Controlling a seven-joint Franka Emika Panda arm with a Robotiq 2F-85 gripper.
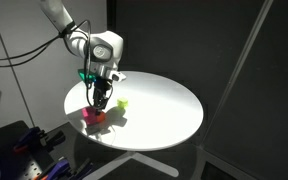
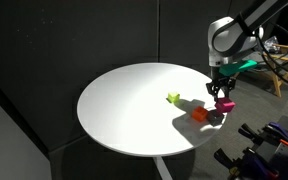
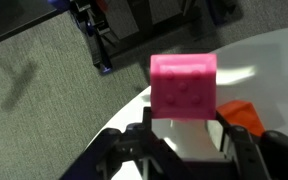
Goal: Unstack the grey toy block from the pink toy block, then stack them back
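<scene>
The gripper had its fingers closed, about half open, on the pink block, one on each side. In the wrist view the block showed a studded face to the camera. It looked nearly cubic, a little wider than tall, with no clear long axis, and its edges sat about square to the fingers. In an exterior view the pink block hung at the gripper's tip, close over the rim of the table, a round white top on a pale pedestal.

An orange block lay on the table just beside the held block, near the same rim. A dark patch next to it could have been a shadow or another block; I could not tell. A yellow-green block sat further in on the table, apart from both. Nothing stood between the gripper and these.

Beyond the rim lay grey carpet. Dark walls closed the room, and black gear with purple parts stood by the table's base.
</scene>
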